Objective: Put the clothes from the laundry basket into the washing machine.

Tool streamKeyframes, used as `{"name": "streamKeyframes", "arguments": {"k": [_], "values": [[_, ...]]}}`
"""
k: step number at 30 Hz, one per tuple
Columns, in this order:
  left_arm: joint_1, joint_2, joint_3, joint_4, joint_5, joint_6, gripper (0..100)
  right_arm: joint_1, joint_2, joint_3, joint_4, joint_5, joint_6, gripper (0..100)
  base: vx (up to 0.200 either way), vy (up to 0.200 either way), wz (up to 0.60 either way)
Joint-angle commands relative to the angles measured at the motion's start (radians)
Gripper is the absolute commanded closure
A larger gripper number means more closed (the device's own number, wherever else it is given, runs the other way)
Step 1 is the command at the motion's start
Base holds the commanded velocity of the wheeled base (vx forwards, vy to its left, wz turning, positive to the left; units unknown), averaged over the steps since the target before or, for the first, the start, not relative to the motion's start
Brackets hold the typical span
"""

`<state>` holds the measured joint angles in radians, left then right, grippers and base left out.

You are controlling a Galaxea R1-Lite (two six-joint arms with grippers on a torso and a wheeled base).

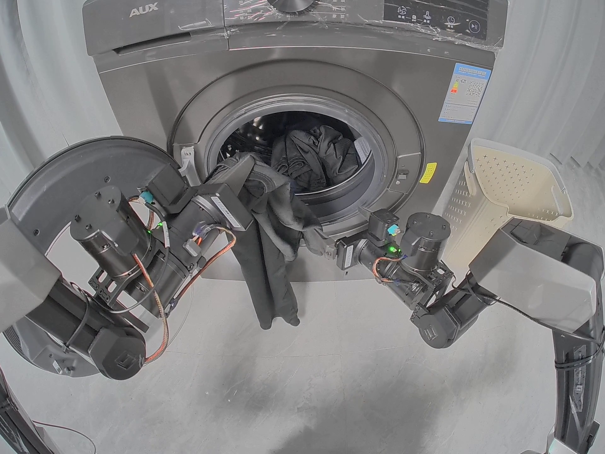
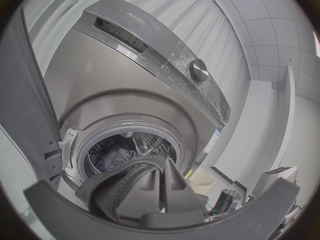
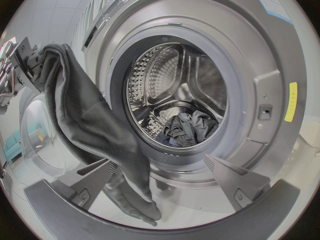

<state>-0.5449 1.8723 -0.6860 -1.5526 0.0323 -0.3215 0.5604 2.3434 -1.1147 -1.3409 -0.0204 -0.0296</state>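
- Washing machine [image 1: 157, 89]: a front-loader with a brushed grey metal cabinet. Clear film covers the control panel, which carries a round knob. The circular loading opening is the reference for all positions below.
- Door [image 1: 82, 171]: a round grey door, swung fully open on the robot's left of the opening.
- Drum [image 3: 166, 70]: polished steel with an embossed, dimpled pattern and raised ribs.
- Clothes in the drum [image 3: 190, 125]: a crumpled heap of dark fabric on the drum floor, inside the opening.
- Dark garment [image 1: 271, 253]: soft, matte grey-black fabric with a stitched seam along one edge. Its upper part is at the left edge of the opening, and the rest hangs as a long fold below the lower rim, outside the drum.
- Left gripper [image 2: 160, 164]: at the left edge of the opening, its fingers clamped together on the garment's top. The fabric wraps over the fingers.
- Right gripper [image 3: 159, 162]: just in front of the lower rim of the opening, fingers spread wide and holding nothing. The hanging fold passes close by one finger; contact cannot be determined.
- Laundry basket [image 1: 460, 215]: cream perforated plastic, rectangular, tilted, on the robot's right of the opening.
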Motion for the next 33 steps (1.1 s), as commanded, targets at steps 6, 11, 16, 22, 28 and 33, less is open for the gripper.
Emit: {"name": "streamKeyframes", "arguments": {"k": [6, 11, 16, 22, 28, 33], "values": [[0.000, -0.004, -0.001, -0.004, 0.000, -0.001, 100, 0.007, 0.053, 0.007, 0.002, -0.006, 0.000, 0, 0.000, 0.000, 0.00], [0.000, -0.002, -0.001, -0.004, 0.000, -0.002, 100, 0.024, 0.088, -0.036, 0.003, -0.007, 0.002, 0, 0.000, 0.000, 0.00], [0.000, 0.001, -0.001, -0.004, 0.000, -0.002, 100, 0.064, 0.111, -0.111, 0.012, -0.009, -0.001, 0, 0.000, 0.000, 0.00], [0.000, 0.002, -0.001, -0.003, 0.001, -0.008, 100, 0.085, 0.109, -0.134, 0.011, -0.009, -0.001, 0, 0.000, 0.000, 0.00], [0.002, 0.007, -0.001, -0.004, 0.001, -0.008, 100, 0.093, 0.088, -0.177, 0.012, -0.009, -0.001, 0, 0.000, 0.000, 0.00], [0.008, 0.010, -0.001, -0.004, 0.001, -0.008, 100, 0.084, 0.053, -0.178, 0.012, -0.009, -0.001, 0, 0.000, 0.000, 0.00]]}}
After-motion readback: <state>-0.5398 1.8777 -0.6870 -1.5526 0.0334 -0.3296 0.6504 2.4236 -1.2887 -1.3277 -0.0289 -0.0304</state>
